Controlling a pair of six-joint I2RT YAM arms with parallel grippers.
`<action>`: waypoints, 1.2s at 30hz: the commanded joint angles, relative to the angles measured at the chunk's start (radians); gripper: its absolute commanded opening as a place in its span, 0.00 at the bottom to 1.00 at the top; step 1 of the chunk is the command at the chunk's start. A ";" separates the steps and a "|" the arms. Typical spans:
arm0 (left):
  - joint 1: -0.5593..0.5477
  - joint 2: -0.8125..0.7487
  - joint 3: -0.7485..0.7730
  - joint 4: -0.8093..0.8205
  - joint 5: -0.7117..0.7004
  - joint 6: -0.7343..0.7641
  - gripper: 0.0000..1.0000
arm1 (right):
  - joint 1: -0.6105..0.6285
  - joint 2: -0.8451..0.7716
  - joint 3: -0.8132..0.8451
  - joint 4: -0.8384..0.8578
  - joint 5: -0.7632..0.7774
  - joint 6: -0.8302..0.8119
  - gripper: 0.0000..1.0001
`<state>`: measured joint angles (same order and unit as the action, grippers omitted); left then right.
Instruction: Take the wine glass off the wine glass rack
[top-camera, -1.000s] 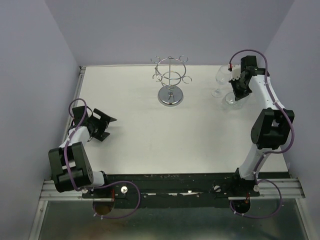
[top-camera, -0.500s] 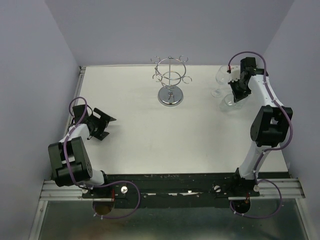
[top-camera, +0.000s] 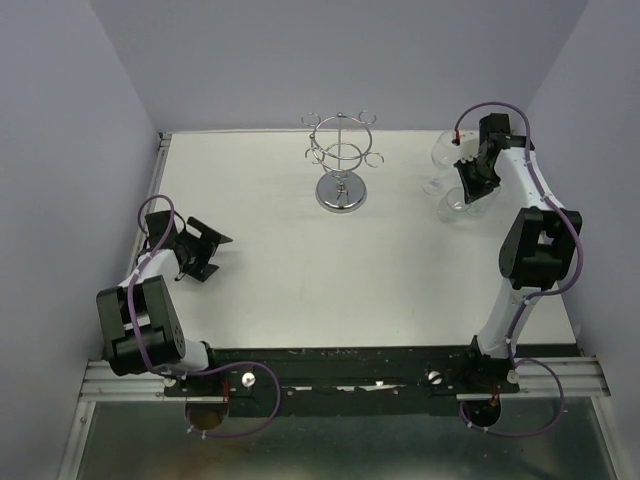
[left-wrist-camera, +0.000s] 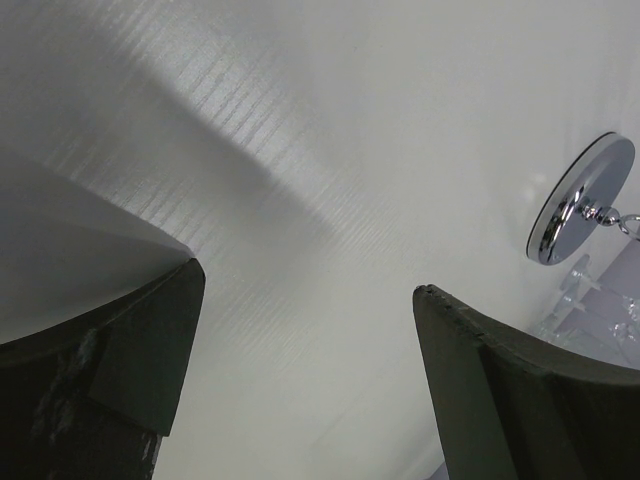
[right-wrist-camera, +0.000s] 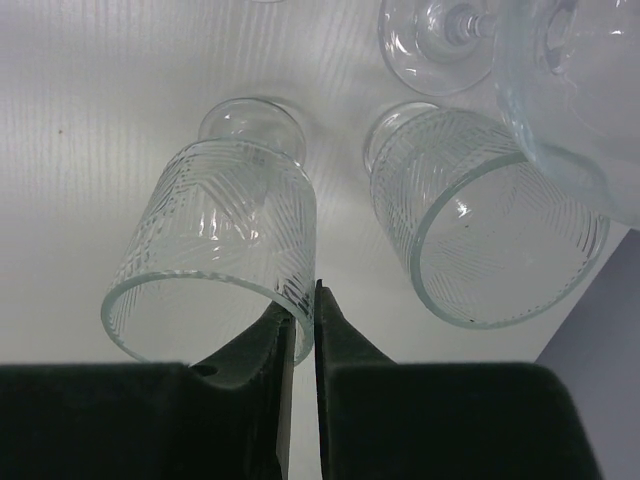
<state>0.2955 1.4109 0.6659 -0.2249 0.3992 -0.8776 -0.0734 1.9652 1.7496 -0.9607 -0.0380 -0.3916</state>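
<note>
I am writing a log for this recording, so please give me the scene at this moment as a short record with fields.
rack: far middle of the table, no glass seen on its hooks
right gripper: shut on the rim of a patterned glass
other glasses: a second patterned glass and a tall glass, both close beside it
left gripper: open, empty, low over the table

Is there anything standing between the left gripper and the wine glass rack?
Nothing visible does. Only bare table lies between the open left gripper and the wine glass rack; the glasses stand at the far right, away from that path.
</note>
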 joint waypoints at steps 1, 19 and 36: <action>0.010 -0.024 -0.015 0.018 -0.026 0.016 0.99 | -0.008 0.012 0.050 -0.006 -0.033 0.019 0.22; 0.010 -0.023 -0.009 0.036 -0.013 0.002 0.99 | -0.006 -0.109 0.165 -0.029 -0.042 0.120 0.72; 0.007 -0.036 0.234 -0.020 0.021 0.193 0.99 | -0.006 -0.445 0.199 0.008 -0.120 0.525 1.00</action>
<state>0.2955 1.4086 0.7792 -0.2371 0.4023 -0.8017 -0.0738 1.6142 2.0712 -0.9405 -0.1741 0.0418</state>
